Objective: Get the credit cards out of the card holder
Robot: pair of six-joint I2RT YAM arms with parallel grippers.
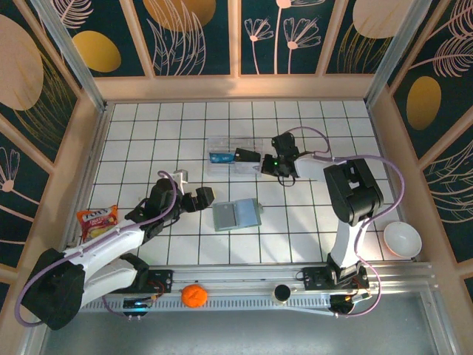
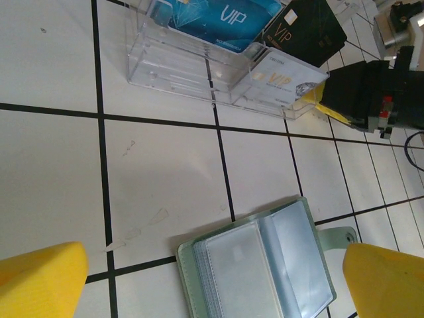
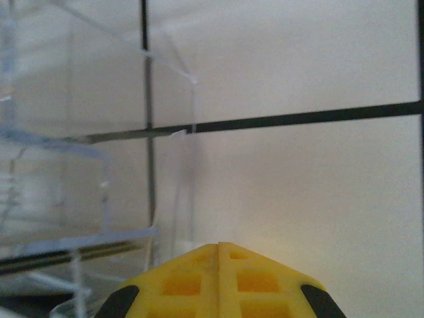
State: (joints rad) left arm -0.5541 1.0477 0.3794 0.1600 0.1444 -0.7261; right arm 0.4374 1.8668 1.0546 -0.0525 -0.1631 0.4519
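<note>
Now | left claw: hanging spread wide near card holder lying open on counter | right claw: pressing together beside clear box

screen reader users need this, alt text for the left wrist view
An open card holder with empty-looking clear sleeves lies on the white tiled table, between the left gripper's wide-open yellow fingers. Beyond it a clear plastic box holds blue, black and white VIP cards, with the right gripper shut beside it.
</note>
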